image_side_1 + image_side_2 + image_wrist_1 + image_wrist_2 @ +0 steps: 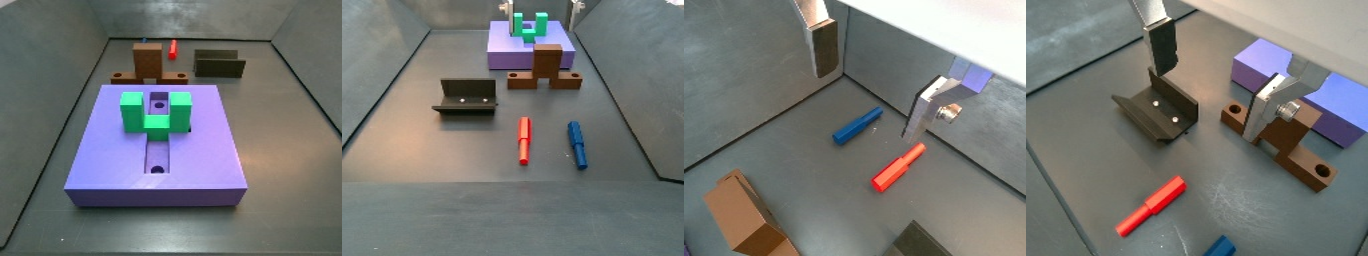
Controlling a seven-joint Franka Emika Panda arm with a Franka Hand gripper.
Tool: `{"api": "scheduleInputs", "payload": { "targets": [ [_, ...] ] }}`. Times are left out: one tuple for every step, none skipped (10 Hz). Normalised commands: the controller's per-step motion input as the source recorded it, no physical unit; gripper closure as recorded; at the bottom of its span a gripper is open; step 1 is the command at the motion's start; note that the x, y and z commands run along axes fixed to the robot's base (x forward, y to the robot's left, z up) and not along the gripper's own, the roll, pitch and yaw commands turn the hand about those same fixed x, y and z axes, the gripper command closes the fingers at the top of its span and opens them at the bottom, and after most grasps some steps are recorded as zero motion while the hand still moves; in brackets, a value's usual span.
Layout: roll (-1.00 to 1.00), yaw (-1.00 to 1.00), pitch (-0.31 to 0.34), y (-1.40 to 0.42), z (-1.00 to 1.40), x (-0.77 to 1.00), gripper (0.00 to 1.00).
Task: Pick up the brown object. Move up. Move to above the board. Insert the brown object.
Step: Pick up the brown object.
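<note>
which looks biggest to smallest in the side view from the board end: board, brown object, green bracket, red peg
1. The board, by far.
2. The green bracket.
3. The brown object, though it stands farther back, so this is unsure.
4. The red peg.
The pincer is out of that view.

End effector open above floor — brown object beside board, fixture near.
</note>
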Motion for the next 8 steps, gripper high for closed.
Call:
{"api": "scheduleInputs", "payload": {
  "targets": [
    [0.0,0.0,0.0,-0.02,-0.04,0.0,0.0],
    [0.0,0.0,-0.011,-0.41,-0.19,0.13,0.0],
    [0.0,0.0,-0.066,-0.76,-0.07,0.0,0.0],
    [0.0,0.0,-0.107,-0.9,-0.03,-0.22,0.0],
    [0.02,0.0,-0.103,-0.88,-0.06,-0.3,0.0],
    [0.04,0.0,-0.1,-0.8,-0.18,-0.35,0.0],
    [0.02,0.0,-0.119,-0.72,-0.27,-0.38,0.0],
    [0.0,0.0,-0.144,-0.63,-0.4,-0.28,0.0]
  ]
}}
